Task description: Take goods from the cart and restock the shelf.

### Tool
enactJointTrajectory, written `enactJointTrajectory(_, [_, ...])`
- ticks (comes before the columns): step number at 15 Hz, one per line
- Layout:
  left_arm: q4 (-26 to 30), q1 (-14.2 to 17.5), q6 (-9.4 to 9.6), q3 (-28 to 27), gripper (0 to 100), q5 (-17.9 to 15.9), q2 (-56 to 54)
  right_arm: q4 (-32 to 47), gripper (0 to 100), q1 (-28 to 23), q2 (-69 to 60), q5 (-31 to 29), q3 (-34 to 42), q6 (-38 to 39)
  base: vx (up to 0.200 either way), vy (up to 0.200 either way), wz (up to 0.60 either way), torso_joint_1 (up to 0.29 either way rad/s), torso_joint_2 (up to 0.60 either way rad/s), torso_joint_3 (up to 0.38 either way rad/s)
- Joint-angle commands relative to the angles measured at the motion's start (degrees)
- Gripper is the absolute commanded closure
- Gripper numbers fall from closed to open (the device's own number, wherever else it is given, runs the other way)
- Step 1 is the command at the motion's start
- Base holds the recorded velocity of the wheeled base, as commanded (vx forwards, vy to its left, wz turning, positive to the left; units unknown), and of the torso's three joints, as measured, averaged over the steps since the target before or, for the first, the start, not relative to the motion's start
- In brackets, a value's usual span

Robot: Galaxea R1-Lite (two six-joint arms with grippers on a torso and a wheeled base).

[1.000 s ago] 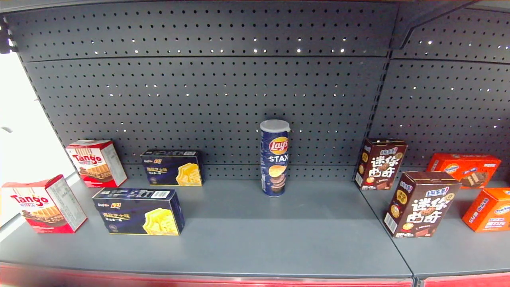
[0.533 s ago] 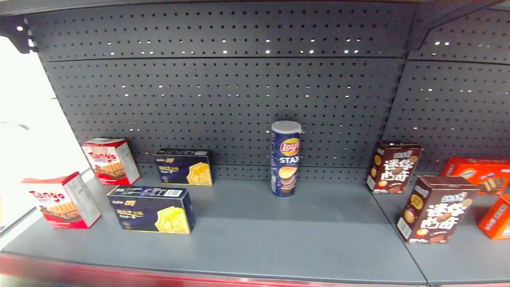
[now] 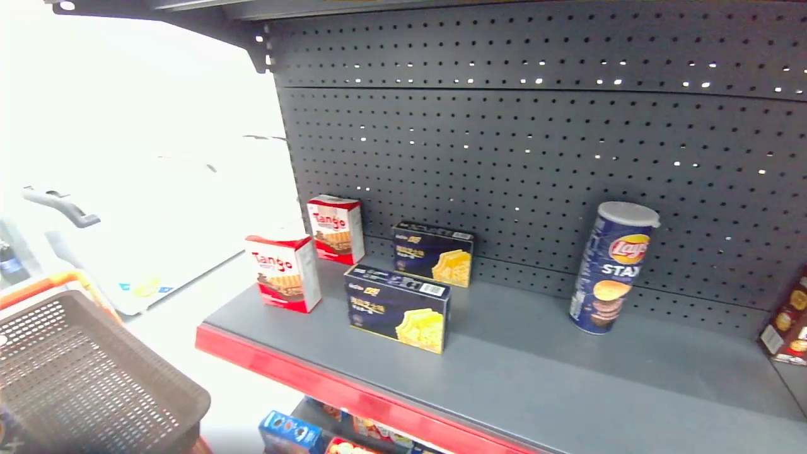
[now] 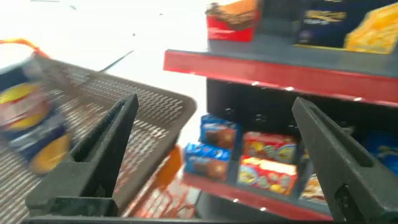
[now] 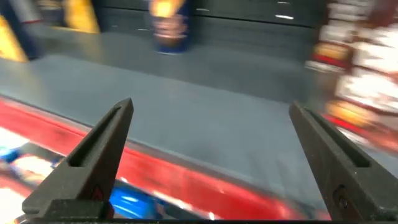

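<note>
While nothing sits between them, my left jaws stand wide apart before the cart's brown mesh basket [image 4: 155, 109], which is off the left end of the shelf [image 3: 536, 378]. Inside that basket, badly blurred, is what looks like a blue and yellow can [image 4: 28, 121]. My right jaws are spread just as wide and are equally empty, facing the shelf's red front edge with the grey deck running away beyond them.

On the shelf a tall blue chips can [image 3: 608, 268] stands upright near the back panel, well apart from the boxes. Toward the left end, two red-and-white wafer boxes [image 3: 284, 272] stand upright, one near the front left corner and the other behind it at the back. Just beside them, two dark blue boxes [image 3: 397, 307] rest on their long sides, one forward and one against the back panel. A brown box [image 3: 785, 321] shows farther along toward the shelf's right end. Blue and red packets [image 4: 214, 140] sit on the tier beneath.
</note>
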Motion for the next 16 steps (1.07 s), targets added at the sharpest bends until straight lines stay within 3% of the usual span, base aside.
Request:
enactJointTrajectory(1, [0.0,0.0,0.02,0.0,0,0.0,0.0,0.0,0,0.0,0.1,0.0,0.0,0.0,0.000,0.000,0.60,-0.002,0.01,0.002])
enactJointTrajectory(8, [0.0,0.0,0.02,0.0,0,0.1,0.0,0.0,0,0.0,0.1,0.0,0.0,0.1,0.000,0.000,0.60,0.002,0.00,0.002])
enactJointTrajectory(14, [-0.1,0.1,0.55,0.0,0,0.4,0.0,0.0,0,0.0,0.1,0.0,0.0,0.1,0.000,0.000,0.00,0.000,0.00,0.000])
enactJointTrajectory(16, [1.1,-0.3,5.30,-7.1,0,0.1,2.1,0.0,0,0.0,0.1,0.0,0.0,0.1,0.000,0.000,0.00,0.000,0.00,0.000])
